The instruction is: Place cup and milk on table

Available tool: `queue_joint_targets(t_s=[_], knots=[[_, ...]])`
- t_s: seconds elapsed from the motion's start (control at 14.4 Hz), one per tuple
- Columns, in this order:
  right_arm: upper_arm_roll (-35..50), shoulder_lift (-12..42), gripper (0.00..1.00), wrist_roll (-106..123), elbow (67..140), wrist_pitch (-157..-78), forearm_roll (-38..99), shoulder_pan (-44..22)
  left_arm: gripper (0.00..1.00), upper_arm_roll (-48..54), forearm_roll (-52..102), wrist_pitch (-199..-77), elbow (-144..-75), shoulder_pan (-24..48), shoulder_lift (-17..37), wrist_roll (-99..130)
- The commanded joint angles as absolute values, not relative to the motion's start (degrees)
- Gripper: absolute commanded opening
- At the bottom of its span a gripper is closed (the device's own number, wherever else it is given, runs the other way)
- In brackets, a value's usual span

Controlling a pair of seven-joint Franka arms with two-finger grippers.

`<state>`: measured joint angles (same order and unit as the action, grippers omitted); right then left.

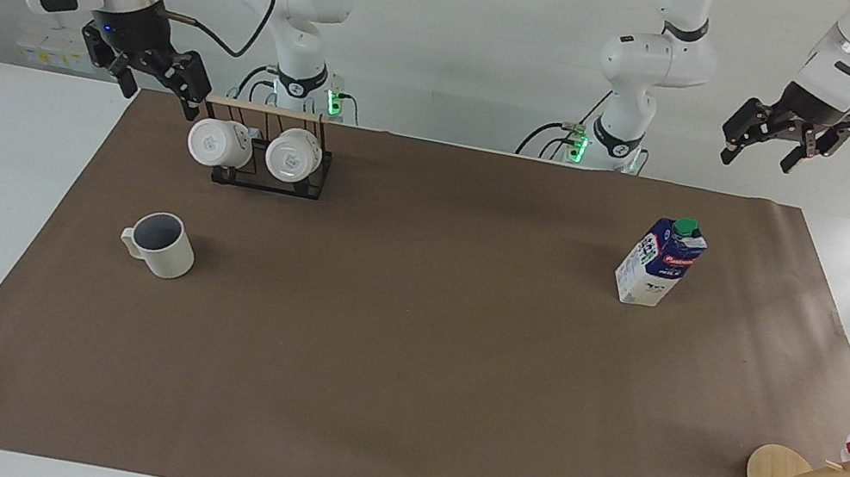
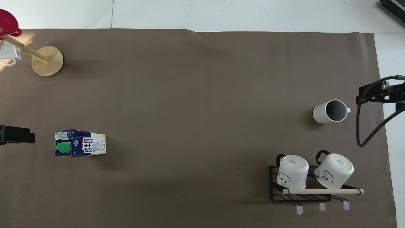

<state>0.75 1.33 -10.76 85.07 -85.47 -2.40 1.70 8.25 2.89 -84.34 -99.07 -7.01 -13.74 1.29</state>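
Standing cup (image 1: 164, 246) and milk (image 1: 658, 263) on table (image 1: 401, 374), fingers raised apart

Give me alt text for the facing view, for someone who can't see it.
A beige cup and a milk carton stand upright, far apart, on a brown-papered table. Both arms wait raised and open-jawed: the right gripper beside a rack of two white mugs, the left gripper above the table's edge.
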Motion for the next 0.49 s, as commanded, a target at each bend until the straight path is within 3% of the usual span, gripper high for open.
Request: queue_joint_targets(t_s=[0.0, 0.42], knots=[[0.97, 0.79, 1.0, -7.83, 85.61, -86.13, -2.46, 2.2, 1.0, 8.7, 3.16, -83.32, -98.61, -7.91, -13.8, 1.41], [0.97, 0.79, 1.0, -6.59, 86.74, -89.55, -2.46, 2.2, 1.0, 8.7, 3.16, -83.32, -98.61, -8.0, -13.8, 1.32]])
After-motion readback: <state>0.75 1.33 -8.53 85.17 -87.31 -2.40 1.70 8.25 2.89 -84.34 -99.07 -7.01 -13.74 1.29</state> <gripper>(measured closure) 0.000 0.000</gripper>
